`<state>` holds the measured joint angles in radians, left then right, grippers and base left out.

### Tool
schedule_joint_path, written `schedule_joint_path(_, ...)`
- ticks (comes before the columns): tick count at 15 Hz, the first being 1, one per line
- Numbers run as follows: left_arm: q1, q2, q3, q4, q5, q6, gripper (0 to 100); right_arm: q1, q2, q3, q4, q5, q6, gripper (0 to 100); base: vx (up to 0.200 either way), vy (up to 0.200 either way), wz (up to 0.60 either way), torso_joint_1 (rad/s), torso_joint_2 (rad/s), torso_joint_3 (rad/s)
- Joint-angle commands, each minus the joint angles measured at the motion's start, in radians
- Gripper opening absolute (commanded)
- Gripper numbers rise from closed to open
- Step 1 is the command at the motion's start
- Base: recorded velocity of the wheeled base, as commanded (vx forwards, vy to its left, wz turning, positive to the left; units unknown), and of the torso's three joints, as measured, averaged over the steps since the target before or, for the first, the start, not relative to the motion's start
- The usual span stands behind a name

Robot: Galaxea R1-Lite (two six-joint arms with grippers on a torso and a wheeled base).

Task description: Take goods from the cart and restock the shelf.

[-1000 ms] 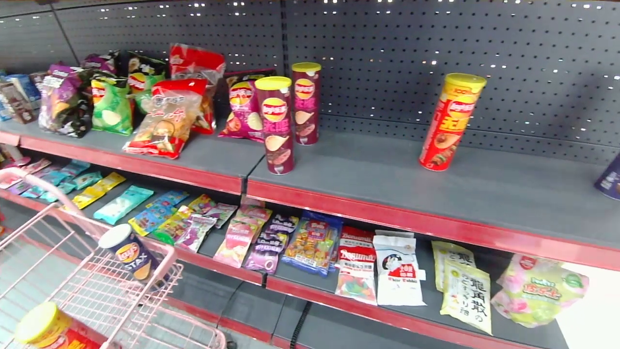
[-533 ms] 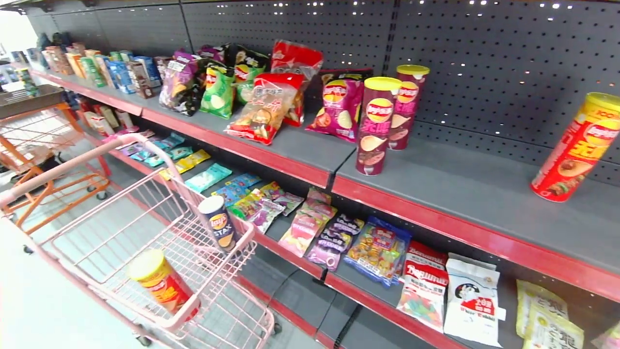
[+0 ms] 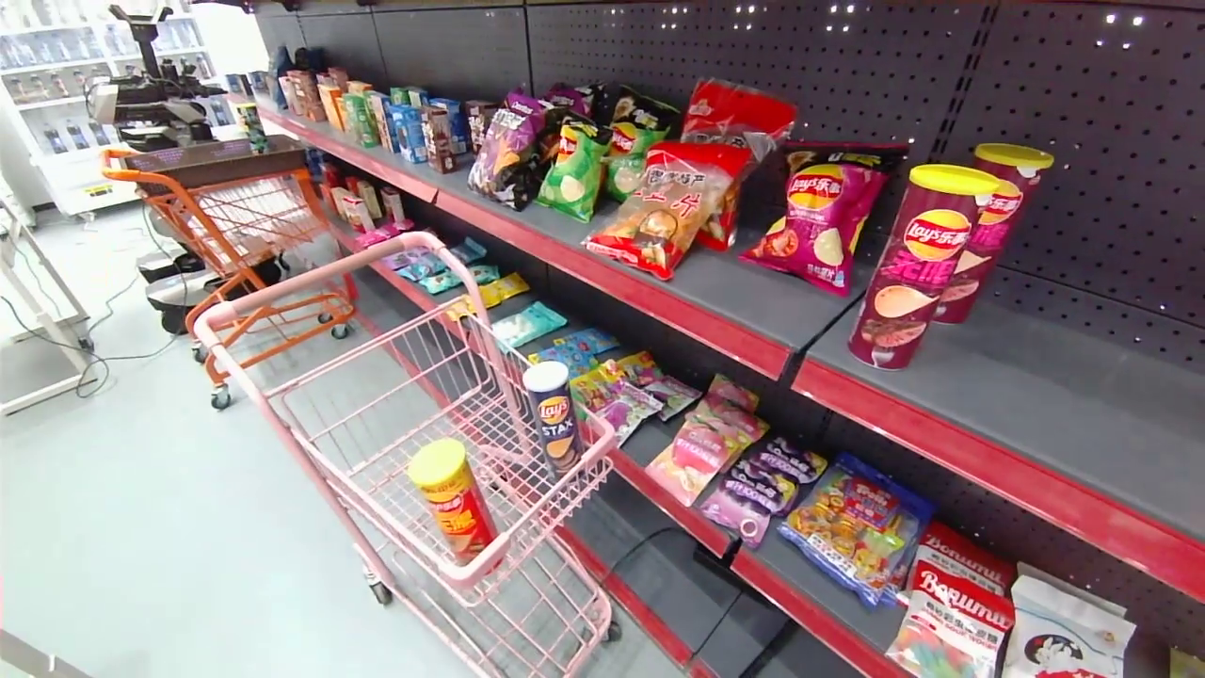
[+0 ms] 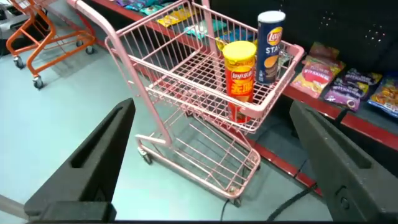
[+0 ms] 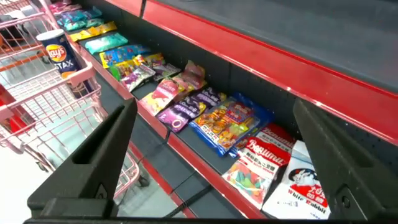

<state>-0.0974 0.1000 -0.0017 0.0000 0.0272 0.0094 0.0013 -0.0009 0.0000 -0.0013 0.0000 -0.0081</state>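
My left gripper [image 4: 211, 104]: fingers spread wide, nothing held, held back from the pink cart [image 4: 180, 65] and pointing toward it. My right gripper [image 5: 214, 106]: also wide open and empty, held back in front of the lower shelf [image 5: 202, 167], where snack packs [image 5: 230, 124] lie in a row.

The cart basket holds two cans at the end opposite the handle:
- red can [image 3: 454, 499], yellow lid, in the corner away from the shelf, against the end rim.
- blue can [image 3: 554, 419], white lid, in the shelf-side corner, against the rim.

Both are roughly upright and apart from each other.

On the top shelf [image 3: 1036, 405], two purple cans [image 3: 908, 268] stand one behind the other, the front one close to the front edge. Chip bags [image 3: 819, 221] sit just beside them. An orange cart [image 3: 235, 202] stands beyond the pink cart's handle end.
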Motion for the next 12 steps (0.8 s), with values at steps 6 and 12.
schedule_joint_path(6, -0.001, 0.001, 0.000, 0.000, 0.000, 0.000, 100, 0.000, 0.001, 0.000, 0.000, -0.002, 0.003, 100, 0.000, 0.000, 0.00, -0.077, 0.19, 0.116)
schedule_joint_path(12, -0.001, 0.001, 0.000, 0.002, -0.001, 0.001, 100, 0.000, 0.001, 0.000, 0.000, -0.002, 0.005, 100, 0.000, 0.000, 0.00, -0.187, 0.51, 0.321)
